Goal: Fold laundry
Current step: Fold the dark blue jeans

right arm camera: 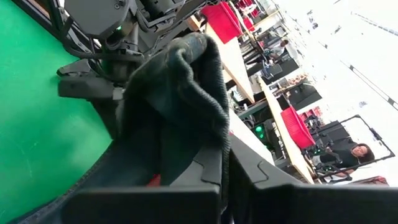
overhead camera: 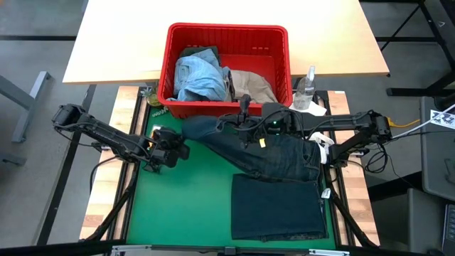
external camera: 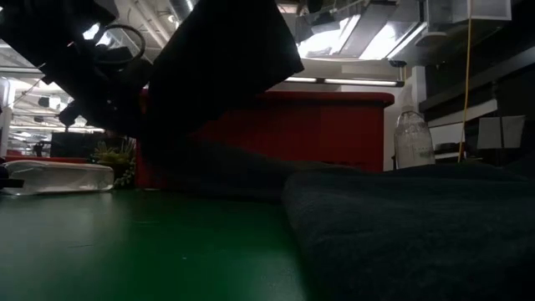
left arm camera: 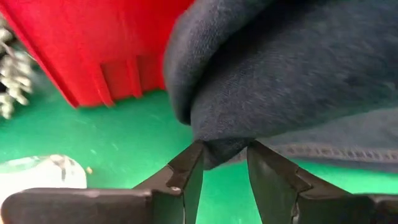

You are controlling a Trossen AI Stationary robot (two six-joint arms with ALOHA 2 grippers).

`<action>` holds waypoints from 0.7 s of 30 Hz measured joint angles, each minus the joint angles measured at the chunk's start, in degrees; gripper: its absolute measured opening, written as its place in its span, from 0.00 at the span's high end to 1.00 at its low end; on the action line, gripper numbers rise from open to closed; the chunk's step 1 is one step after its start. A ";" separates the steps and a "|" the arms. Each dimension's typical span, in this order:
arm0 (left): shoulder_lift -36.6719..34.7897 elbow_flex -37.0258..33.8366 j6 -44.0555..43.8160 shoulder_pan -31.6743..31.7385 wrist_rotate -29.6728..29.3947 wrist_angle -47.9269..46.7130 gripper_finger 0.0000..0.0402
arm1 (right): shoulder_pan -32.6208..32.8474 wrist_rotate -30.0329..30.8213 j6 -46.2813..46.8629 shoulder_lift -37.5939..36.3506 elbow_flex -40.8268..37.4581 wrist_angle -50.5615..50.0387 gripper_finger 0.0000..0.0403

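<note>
The dark navy jeans [overhead camera: 274,153] lie on the green mat [overhead camera: 185,206], their long axis slanting from the red basket [overhead camera: 229,43] toward the right edge. The left gripper [overhead camera: 179,151] pinches their left end; the right gripper [overhead camera: 245,126] is clamped on a raised fold. A folded dark piece [overhead camera: 277,208] lies beside them.

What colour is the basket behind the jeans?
Red. The basket shows best in the high view, at the back of the green mat, holding light blue and beige garments.
</note>
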 joint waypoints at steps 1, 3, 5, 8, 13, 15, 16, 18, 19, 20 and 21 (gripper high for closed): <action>0.00 0.00 0.00 0.02 -0.89 0.00 0.72 | 0.00 0.00 0.00 0.00 0.00 -0.38 0.99; 0.00 0.00 0.46 0.02 -1.74 -0.02 0.76 | 0.00 0.00 0.00 0.00 0.00 -1.49 0.99; 0.00 0.00 1.34 0.02 -1.77 0.00 0.81 | 0.00 -0.02 0.00 0.00 0.00 -2.82 0.99; 0.00 0.00 1.95 -0.01 -2.32 0.02 0.88 | 0.00 -0.02 0.00 0.00 0.00 -3.53 0.99; 0.00 0.00 2.09 0.02 -3.80 0.28 0.93 | 0.02 -0.02 0.02 0.00 0.00 -3.54 0.99; 0.00 0.00 3.72 0.02 -2.98 0.64 0.93 | 0.02 -0.02 0.02 0.00 0.00 -3.52 0.99; 0.00 0.00 5.29 0.02 -2.14 1.33 0.92 | 0.02 -0.02 0.02 0.00 0.00 -3.53 0.99; 0.00 0.00 8.68 0.02 -0.30 3.38 0.90 | 0.02 -0.04 0.02 0.00 0.00 -3.52 0.99; 0.00 0.00 9.90 0.02 0.18 4.46 0.88 | 0.02 -0.04 0.02 0.00 0.00 -3.52 0.99; 0.00 0.00 10.81 0.02 0.27 5.56 0.86 | 0.02 -0.04 0.02 0.00 0.00 -3.52 0.99; 0.00 0.00 11.31 0.02 0.05 6.49 0.83 | 0.02 -0.04 0.02 0.00 0.00 -3.52 0.99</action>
